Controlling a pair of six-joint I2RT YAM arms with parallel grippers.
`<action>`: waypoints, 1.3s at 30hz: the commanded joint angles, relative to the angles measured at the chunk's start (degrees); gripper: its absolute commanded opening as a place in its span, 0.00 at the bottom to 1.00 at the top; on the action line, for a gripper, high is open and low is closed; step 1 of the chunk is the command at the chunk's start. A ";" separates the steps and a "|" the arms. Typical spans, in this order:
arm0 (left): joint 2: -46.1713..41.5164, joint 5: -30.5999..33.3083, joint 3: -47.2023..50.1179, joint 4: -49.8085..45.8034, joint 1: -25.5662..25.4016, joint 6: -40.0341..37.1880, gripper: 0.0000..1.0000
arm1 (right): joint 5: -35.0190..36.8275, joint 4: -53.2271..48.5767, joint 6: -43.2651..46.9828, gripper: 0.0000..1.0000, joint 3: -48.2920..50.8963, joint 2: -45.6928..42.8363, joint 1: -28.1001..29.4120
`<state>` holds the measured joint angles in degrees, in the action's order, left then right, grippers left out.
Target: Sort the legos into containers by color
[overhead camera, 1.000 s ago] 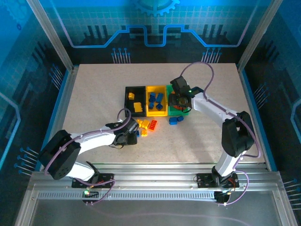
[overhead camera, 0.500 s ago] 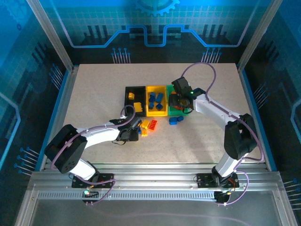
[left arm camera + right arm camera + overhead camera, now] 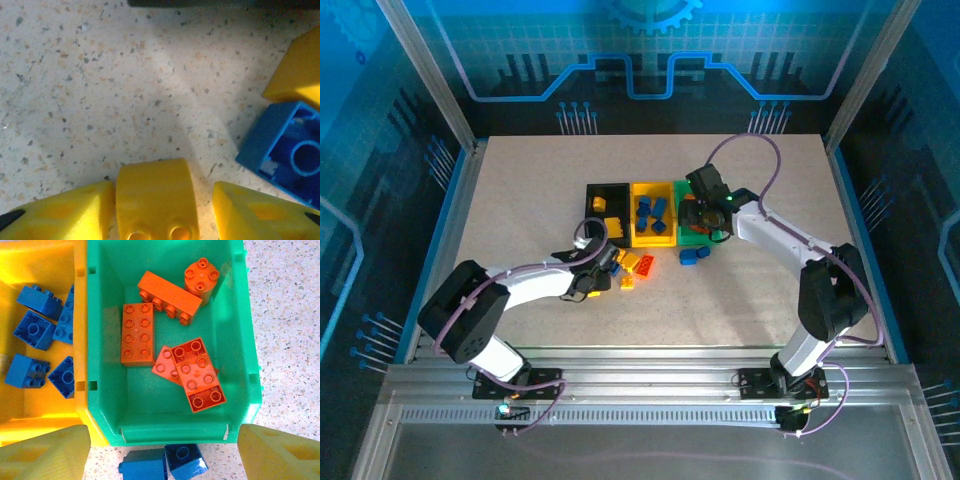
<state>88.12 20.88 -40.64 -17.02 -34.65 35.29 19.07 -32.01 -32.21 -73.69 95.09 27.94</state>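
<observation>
Overhead: joined black, yellow and green plastic bins [image 3: 652, 184] stand central. Left wrist: left gripper [image 3: 157, 212] spread around a small yellow plastic brick [image 3: 156, 190] on the speckled tabletop [image 3: 125, 75]; likely light, rigid, slick, so pinch flat sides. Right wrist: right gripper [image 3: 162, 452] spread above the green bin [image 3: 240, 315].

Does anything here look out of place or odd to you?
Mildly odd: the yellow bin holds blue bricks, not yellow ones. Two loose blue bricks lie on the table just outside the green bin, which holds orange bricks alone. Nothing looks spilled or broken.
</observation>
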 commanded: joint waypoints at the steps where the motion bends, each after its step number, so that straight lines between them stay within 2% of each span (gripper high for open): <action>1: -1.88 -2.20 2.79 -1.34 -0.07 0.88 0.48 | 0.21 0.80 -1.28 0.79 0.57 -1.25 -0.35; 5: -4.06 -3.12 3.63 -1.97 -0.52 2.71 0.27 | 0.21 0.55 -1.59 0.79 0.04 -0.52 -0.35; 10: -13.37 -3.40 -1.18 -6.60 -1.18 4.55 0.23 | 0.30 0.81 -1.54 0.79 1.41 -2.22 -0.39; 13: -14.46 -2.88 -8.47 -8.02 0.65 3.56 0.23 | -0.23 1.49 -1.89 0.79 3.32 -3.65 -0.26; 18: -5.36 -1.70 -20.62 -6.66 5.48 0.79 0.24 | -0.62 1.69 -2.51 0.79 5.99 -4.89 0.14; 24: 11.24 0.02 -34.21 -7.04 9.15 -0.93 0.25 | -1.21 1.53 -2.97 0.79 8.79 -7.88 0.79; 28: 19.12 0.11 -41.71 -9.63 9.94 -1.77 0.36 | -1.65 1.05 -3.11 0.79 10.03 -10.03 1.31; 31: 21.92 -0.72 -45.18 -11.28 10.00 -2.01 0.54 | -2.15 0.63 -2.97 0.80 10.79 -11.29 1.78; 38: 13.20 -5.53 -42.74 -8.47 7.97 -1.19 0.97 | -3.77 0.67 -3.27 0.83 14.80 -14.00 3.23; 39: 11.03 -6.07 -41.38 -7.86 7.14 -1.21 0.99 | -4.18 0.88 -3.45 0.84 15.55 -13.92 3.40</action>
<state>106.56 17.54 -83.05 -25.43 -25.69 34.46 15.99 -30.83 -34.54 -59.88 82.06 30.35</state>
